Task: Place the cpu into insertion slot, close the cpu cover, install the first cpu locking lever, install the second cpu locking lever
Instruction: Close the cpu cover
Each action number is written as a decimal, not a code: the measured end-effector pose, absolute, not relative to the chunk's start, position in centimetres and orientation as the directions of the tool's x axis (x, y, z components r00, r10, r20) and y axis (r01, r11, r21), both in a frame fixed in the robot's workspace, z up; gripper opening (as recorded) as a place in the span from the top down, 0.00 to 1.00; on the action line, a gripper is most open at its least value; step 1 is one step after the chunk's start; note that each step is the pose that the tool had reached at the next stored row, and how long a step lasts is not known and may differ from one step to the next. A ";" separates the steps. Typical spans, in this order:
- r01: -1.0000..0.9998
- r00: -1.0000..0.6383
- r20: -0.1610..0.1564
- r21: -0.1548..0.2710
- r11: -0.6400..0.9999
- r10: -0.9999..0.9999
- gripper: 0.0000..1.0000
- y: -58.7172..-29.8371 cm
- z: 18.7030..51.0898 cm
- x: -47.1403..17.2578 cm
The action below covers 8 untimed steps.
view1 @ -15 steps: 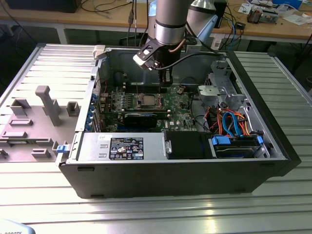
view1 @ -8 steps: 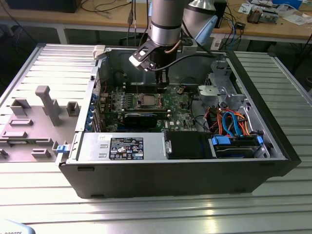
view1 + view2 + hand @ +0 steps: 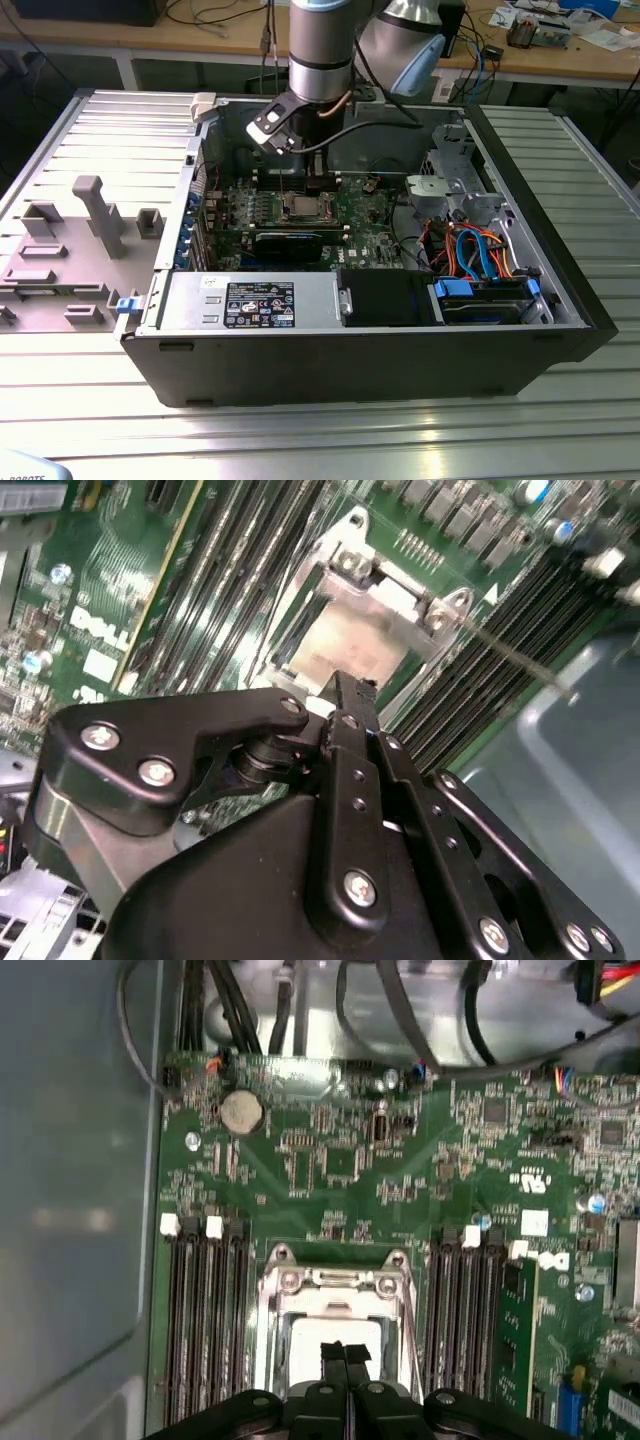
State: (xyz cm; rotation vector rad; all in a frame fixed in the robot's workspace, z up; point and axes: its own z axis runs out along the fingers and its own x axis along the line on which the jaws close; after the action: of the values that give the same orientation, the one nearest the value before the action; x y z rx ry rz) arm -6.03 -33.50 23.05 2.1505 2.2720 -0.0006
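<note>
The cpu [image 3: 312,1338] lies flat in its socket on the green motherboard [image 3: 340,1165], its dull silver top also visible in the second wrist view [image 3: 350,645]. The cpu cover [image 3: 335,1281], a silvery frame, lies down around it. My gripper [image 3: 346,1352] hangs just above the cpu, its two black fingers pressed together with nothing between them. In the exterior view the gripper [image 3: 304,188] sits right over the socket [image 3: 300,208] inside the open computer case. A thin metal lever rod [image 3: 520,660] slants out from the socket's corner over the memory slots.
Black memory slots [image 3: 205,1320] flank the socket on both sides. A long black card [image 3: 290,243] lies just in front of it, then the power supply [image 3: 250,300]. A drive cage with blue and orange cables [image 3: 480,250] fills the exterior view's right. The case walls [image 3: 200,180] stand close.
</note>
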 end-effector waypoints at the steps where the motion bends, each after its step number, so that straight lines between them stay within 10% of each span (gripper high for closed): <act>1: 0.998 -0.055 -0.010 0.009 0.055 0.998 0.89 -33.5 22.9 -6.5; 8: 0.998 -0.055 -0.009 -0.001 0.055 0.998 0.89 -33.5 20.7 -8.4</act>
State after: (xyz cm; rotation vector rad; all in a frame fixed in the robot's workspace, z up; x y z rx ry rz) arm -8.40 -33.49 20.71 2.1552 2.2772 -0.0113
